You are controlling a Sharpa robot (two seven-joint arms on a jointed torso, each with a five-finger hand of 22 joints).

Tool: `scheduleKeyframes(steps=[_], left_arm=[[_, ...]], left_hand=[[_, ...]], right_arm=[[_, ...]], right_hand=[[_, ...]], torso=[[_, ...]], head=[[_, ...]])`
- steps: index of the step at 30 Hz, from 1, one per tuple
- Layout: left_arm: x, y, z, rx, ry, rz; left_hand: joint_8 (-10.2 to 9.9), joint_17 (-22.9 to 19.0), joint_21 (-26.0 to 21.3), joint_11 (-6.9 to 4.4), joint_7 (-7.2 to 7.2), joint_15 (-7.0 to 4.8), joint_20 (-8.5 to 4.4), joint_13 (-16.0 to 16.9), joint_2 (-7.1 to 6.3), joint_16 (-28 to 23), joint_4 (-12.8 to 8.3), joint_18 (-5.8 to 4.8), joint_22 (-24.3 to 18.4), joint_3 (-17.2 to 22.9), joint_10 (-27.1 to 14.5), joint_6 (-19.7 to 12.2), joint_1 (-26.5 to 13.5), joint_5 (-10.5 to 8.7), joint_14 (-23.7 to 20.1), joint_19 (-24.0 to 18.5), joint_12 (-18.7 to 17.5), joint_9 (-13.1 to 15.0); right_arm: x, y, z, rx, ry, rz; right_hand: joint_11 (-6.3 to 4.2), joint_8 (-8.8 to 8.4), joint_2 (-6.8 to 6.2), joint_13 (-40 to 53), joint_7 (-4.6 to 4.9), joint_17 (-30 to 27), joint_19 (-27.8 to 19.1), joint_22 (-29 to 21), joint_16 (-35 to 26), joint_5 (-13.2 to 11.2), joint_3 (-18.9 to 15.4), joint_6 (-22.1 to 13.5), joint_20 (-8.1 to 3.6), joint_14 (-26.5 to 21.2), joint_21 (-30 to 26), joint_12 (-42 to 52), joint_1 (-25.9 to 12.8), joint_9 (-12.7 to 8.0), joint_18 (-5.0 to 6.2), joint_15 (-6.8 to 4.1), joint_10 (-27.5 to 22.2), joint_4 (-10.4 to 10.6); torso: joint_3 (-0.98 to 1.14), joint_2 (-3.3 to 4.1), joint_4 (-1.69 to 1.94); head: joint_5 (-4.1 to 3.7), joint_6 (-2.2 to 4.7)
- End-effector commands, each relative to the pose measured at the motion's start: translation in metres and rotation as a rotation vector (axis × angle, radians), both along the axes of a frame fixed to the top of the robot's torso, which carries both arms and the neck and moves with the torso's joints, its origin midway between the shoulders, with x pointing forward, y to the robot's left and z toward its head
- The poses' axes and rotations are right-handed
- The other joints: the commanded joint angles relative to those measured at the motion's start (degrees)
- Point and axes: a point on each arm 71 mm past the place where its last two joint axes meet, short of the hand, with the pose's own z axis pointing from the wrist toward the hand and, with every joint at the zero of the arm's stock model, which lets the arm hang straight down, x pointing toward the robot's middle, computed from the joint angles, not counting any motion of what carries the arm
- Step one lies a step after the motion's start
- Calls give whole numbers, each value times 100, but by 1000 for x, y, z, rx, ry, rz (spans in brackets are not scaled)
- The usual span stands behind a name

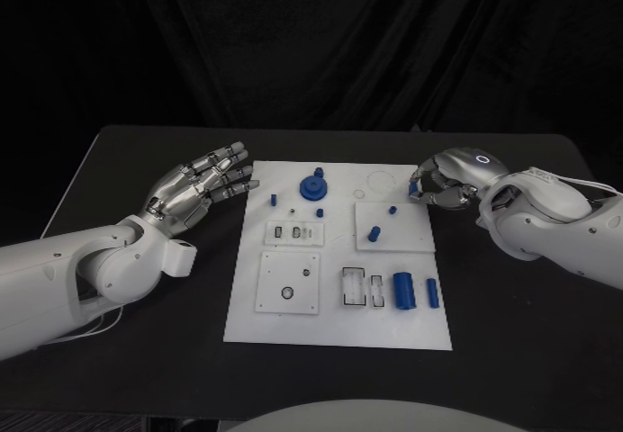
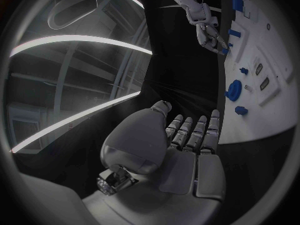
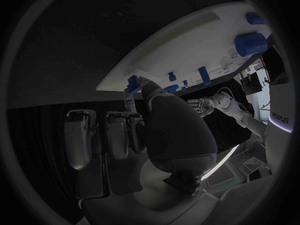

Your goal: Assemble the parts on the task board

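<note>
The white task board (image 1: pixel 340 324) lies in the middle of the black table. On it are a blue round part (image 1: pixel 313 187), a small blue peg (image 1: pixel 274 200), two small blue pieces (image 1: pixel 374 234) on a raised square plate, and a blue cylinder (image 1: pixel 404 290) beside a blue bar (image 1: pixel 432 292). My left hand (image 1: pixel 202 184) hovers at the board's left edge, fingers spread and holding nothing. My right hand (image 1: pixel 441 184) is at the board's far right edge, fingers curled. It pinches a small blue part (image 3: pixel 132 82) between thumb and finger just off the board's rim.
A white square plate with holes (image 1: pixel 288 283) and a slotted holder (image 1: pixel 355 285) sit in the board's near half. Black table (image 1: pixel 156 360) surrounds the board on all sides. My left forearm (image 1: pixel 78 270) lies over the table's left side.
</note>
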Motion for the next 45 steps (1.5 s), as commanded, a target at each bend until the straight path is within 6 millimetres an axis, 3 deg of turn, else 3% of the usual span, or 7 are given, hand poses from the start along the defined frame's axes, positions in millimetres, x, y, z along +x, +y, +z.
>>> scheduleKeyframes(steps=[1, 14, 19, 23, 29, 33, 45], left_arm=[[-3, 2, 9, -78, -106, 7], [-3, 0, 8, -74, -103, 9], [-3, -2, 8, -74, -102, 7], [-3, -2, 8, -83, -95, 10], [-2, -3, 8, -89, -90, 14], [-1, -4, 8, -91, -89, 12], [0, -5, 7, -92, -87, 8]], left_hand=[[-5, 8, 34, -22, 33, 20, -10, 7, 8, 23, -14, -112, 7, 32, 0, -12, -54, 17, 0, 22, -19, 5], [-3, 9, 39, -21, 34, 20, -10, 11, 4, 30, -15, -113, 8, 39, 14, 4, -58, 16, 6, 29, -17, 7], [-3, 9, 39, -21, 34, 20, -10, 11, 4, 30, -15, -113, 8, 39, 14, 4, -58, 16, 6, 29, -17, 7], [2, 10, 39, -22, 36, 19, -10, 17, -9, 36, -18, -113, 8, 50, 32, 26, -68, 14, 11, 31, -12, 10], [3, 10, 39, -23, 37, 19, -10, 17, -13, 37, -19, -113, 8, 54, 32, 26, -70, 14, 10, 30, -12, 10], [5, 10, 40, -22, 37, 19, -10, 18, -16, 39, -20, -113, 8, 58, 36, 36, -73, 15, 11, 32, -11, 12], [5, 9, 39, -23, 39, 19, -10, 18, -20, 38, -21, -114, 8, 65, 35, 34, -78, 16, 8, 30, -11, 12]], right_arm=[[-6, 3, 9, 56, -63, 3], [-38, 65, 51, 96, -88, 144], [-46, 97, 46, 79, -62, 212], [-49, 120, 39, 56, -44, 255], [-51, 147, 26, 8, -4, 283], [-50, 158, 17, -15, 19, 290], [-47, 175, -1, -76, 38, 271]], right_hand=[[-22, 27, -1, 1510, -15, 1510, 429, 1372, 15, 45, 7, 71, -30, 602, -13, 16, 76, 27, -5, -30, 598, -17], [6, 77, -58, 1510, -10, 1510, 437, 1379, 15, 165, -29, 187, -4, 602, -5, 16, 20, 130, -8, -1, 598, -14], [-1, 82, -72, 1510, -17, 1510, 433, 1376, 15, 254, -27, 203, -5, 602, -13, 16, 16, 165, -5, -7, 598, -27], [-4, 84, -75, 1510, -21, 1510, 438, 1380, 15, 280, -27, 209, -6, 602, -5, 16, 9, 178, -7, -10, 598, -29], [-12, 78, -84, 1510, -27, 1510, 433, 1375, 15, 356, -25, 205, -13, 602, -16, 16, -9, 208, -4, -18, 598, -38], [-16, 73, -85, 1510, -29, 1505, 430, 1373, 12, 390, -18, 200, -16, 601, -23, 16, -11, 221, -2, -21, 598, -47], [-16, 56, -98, 1510, -25, 1463, 417, 1362, -15, 445, -16, 178, -21, 590, -47, 16, -28, 240, 6, -25, 598, -58]], torso=[[1, 2, 2], [-8, -4, -1], [-5, -1, -2], [-22, 0, 25], [2, -1, -20], [-3, -2, 6], [-3, 2, 3]], head=[[31, 16], [24, 36], [44, 33], [49, 44], [121, 30], [88, 26], [131, -16]])
